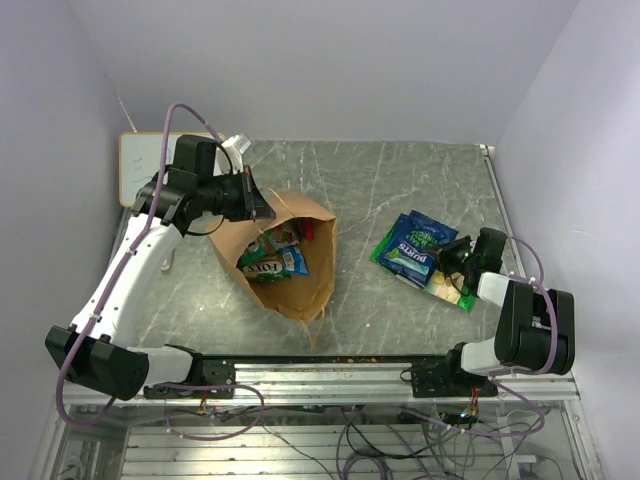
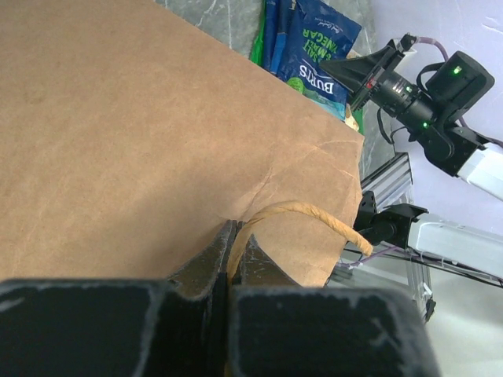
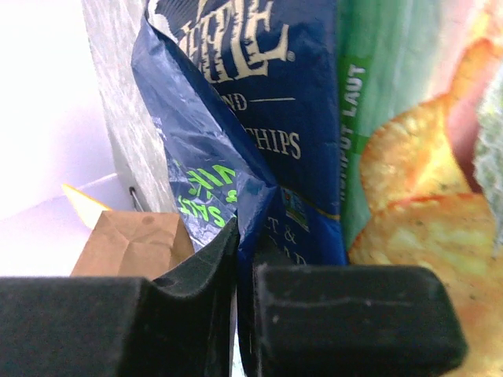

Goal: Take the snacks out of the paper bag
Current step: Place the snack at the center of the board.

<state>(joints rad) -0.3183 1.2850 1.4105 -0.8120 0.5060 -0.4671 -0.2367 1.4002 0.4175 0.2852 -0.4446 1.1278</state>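
Note:
The brown paper bag (image 1: pixel 305 275) lies on its side at mid-table, its mouth facing the front right. Several snacks (image 1: pixel 275 255), green, blue and red, show inside the mouth. My left gripper (image 1: pixel 262 205) is at the bag's upper rim, shut on the twisted paper handle (image 2: pixel 306 212); the bag's wall (image 2: pixel 141 133) fills the left wrist view. Outside the bag on the right lie blue packets (image 1: pixel 415 243) and a green and yellow chips packet (image 1: pixel 452 288). My right gripper (image 1: pixel 452 255) is shut on the edge of a blue packet (image 3: pixel 236 133), next to the chips packet (image 3: pixel 409 181).
A small white whiteboard (image 1: pixel 135 165) leans at the back left corner. An aluminium rail (image 1: pixel 330 370) runs along the table's near edge. Walls close in the left, back and right sides. The bag also shows in the right wrist view (image 3: pixel 134 243).

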